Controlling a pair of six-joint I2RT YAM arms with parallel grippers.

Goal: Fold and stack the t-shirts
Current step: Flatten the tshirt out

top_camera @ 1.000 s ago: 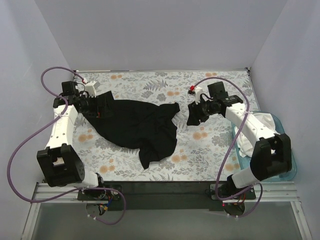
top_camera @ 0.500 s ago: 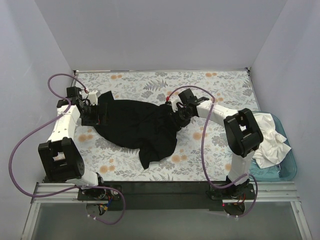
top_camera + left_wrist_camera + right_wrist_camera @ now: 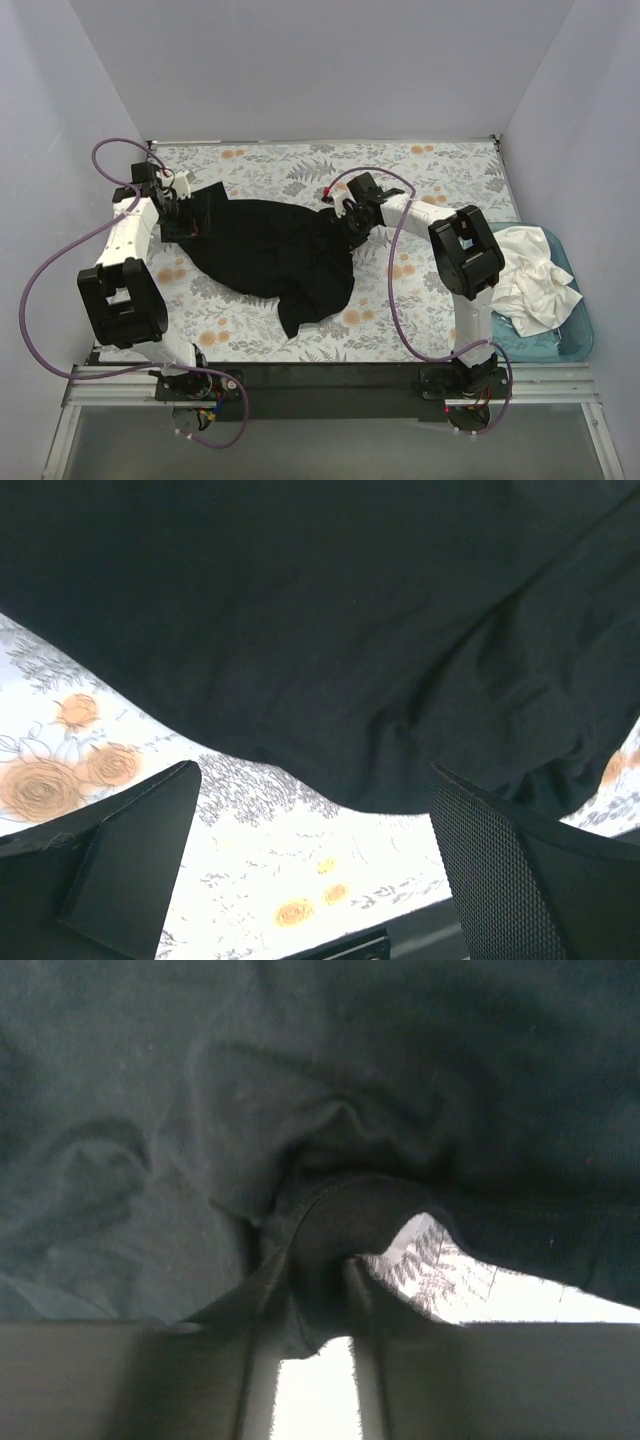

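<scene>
The black t-shirt (image 3: 272, 250) lies crumpled and partly spread on the floral sheet (image 3: 420, 170). My left gripper (image 3: 192, 216) is at its left edge, open and empty. In the left wrist view its fingers (image 3: 120, 870) stand wide apart over the sheet, with the shirt's hem (image 3: 330, 680) just ahead of my left gripper (image 3: 312, 780). My right gripper (image 3: 352, 222) is at the shirt's right edge, shut on a fold of black cloth (image 3: 330, 1230). My right gripper (image 3: 320, 1275) shows nearly closed jaws with cloth between them. White t-shirts (image 3: 535, 272) lie bunched in the tub.
A teal plastic tub (image 3: 580, 345) stands at the right edge of the table. Purple cables loop beside both arms (image 3: 45, 270). White walls close in the table at the back and sides. A dark rail runs along the near edge (image 3: 330, 378).
My right arm has moved slightly left and down to the shirt's right edge and now grips cloth there. My left gripper shifted slightly at the left edge.
</scene>
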